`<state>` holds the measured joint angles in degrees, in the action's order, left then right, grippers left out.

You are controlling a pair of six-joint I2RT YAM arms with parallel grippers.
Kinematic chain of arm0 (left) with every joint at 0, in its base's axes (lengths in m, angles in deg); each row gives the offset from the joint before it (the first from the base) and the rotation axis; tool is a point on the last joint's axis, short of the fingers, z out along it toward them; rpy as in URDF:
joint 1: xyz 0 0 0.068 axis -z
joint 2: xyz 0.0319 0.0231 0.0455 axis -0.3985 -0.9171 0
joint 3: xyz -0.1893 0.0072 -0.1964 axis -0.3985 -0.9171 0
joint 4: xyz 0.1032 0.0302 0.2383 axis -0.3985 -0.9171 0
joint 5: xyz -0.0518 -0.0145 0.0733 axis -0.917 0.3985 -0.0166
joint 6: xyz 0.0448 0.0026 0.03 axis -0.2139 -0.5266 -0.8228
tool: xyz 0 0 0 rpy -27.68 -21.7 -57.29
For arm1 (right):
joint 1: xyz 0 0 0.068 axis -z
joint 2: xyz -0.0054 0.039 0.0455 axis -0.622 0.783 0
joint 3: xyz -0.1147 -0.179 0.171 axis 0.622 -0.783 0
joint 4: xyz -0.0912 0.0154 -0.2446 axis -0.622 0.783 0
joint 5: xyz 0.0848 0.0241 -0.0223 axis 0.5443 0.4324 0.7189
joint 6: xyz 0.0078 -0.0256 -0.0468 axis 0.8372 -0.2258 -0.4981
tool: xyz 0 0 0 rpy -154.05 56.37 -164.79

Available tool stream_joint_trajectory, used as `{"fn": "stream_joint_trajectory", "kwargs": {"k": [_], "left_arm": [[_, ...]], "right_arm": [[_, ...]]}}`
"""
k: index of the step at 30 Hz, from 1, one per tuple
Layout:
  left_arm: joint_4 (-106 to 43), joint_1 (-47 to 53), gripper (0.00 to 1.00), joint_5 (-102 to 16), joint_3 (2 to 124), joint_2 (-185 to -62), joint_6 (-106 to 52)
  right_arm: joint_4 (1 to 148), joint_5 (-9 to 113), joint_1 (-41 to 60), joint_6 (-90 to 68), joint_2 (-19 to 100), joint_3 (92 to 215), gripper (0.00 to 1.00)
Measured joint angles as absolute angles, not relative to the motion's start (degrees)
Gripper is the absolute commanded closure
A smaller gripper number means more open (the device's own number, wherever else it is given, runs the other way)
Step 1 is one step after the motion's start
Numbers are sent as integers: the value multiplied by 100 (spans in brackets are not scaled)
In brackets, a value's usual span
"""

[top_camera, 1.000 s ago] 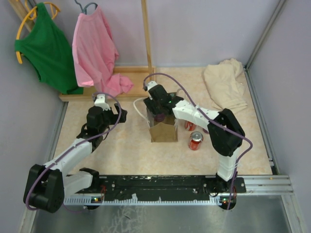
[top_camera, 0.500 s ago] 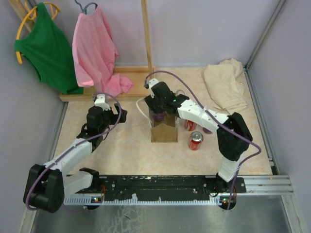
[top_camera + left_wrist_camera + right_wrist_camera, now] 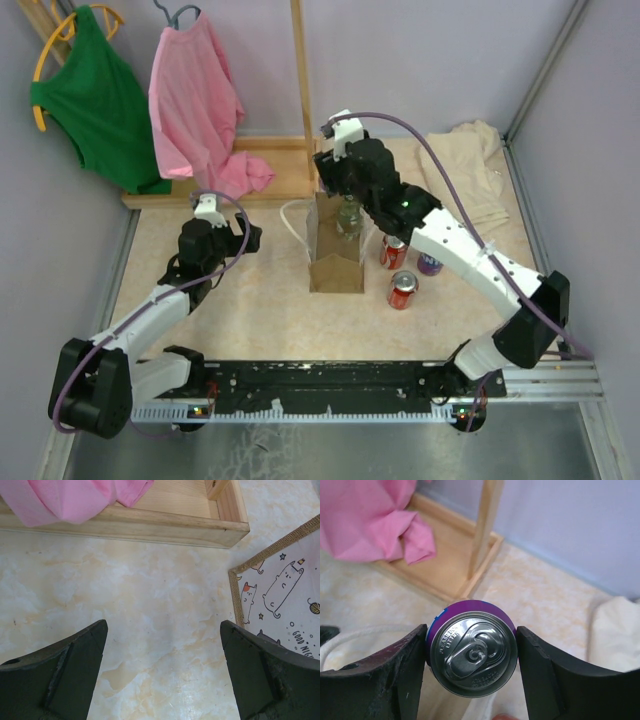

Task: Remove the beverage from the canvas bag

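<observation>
The canvas bag (image 3: 335, 262) stands upright mid-table, a white rope handle (image 3: 289, 222) looping off its left side. Above its open top hangs the beverage, a purple can (image 3: 348, 219), with my right gripper (image 3: 348, 210) shut on it. In the right wrist view the can's silver lid (image 3: 472, 653) sits between the two black fingers (image 3: 395, 675), which press on its sides. My left gripper (image 3: 246, 236) hovers open left of the bag, over bare table. Its wrist view shows the bag's cat-printed side (image 3: 282, 600) to the right of the gripper (image 3: 162, 630).
Two red cans (image 3: 393, 252) (image 3: 403, 289) and another purple can (image 3: 430, 264) stand right of the bag. A beige cloth (image 3: 465, 180) lies at the back right. A wooden rack base (image 3: 262, 160) with pink (image 3: 195, 110) and green (image 3: 95, 95) shirts fills the back left.
My right arm has risen and swung back, lifting the purple can up out of the bag's opening. The left arm has not moved.
</observation>
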<state>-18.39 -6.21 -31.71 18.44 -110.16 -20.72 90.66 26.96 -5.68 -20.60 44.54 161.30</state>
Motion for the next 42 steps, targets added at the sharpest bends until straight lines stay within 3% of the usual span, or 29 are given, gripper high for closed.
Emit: {"fn": "stream_joint_trajectory", "kwargs": {"k": [7, 17, 28, 42], "left_arm": [[-1839, -621, 0, -3171, 1842, -11016, -2072], [-1839, -621, 0, -3171, 1842, -11016, -2074], [-1839, -621, 0, -3173, 1844, -11016, -2074], [-1841, -621, 0, -3173, 1844, -11016, -2074]], "right_arm": [[8659, 1574, -345, -2591, 4273, 16408, 100], [8782, 846, 1351, -2102, 4107, 15956, 100], [9398, 1299, 1898, -1345, 4098, 14633, 100], [9300, 1898, 2073, -893, 4837, 14259, 100]]}}
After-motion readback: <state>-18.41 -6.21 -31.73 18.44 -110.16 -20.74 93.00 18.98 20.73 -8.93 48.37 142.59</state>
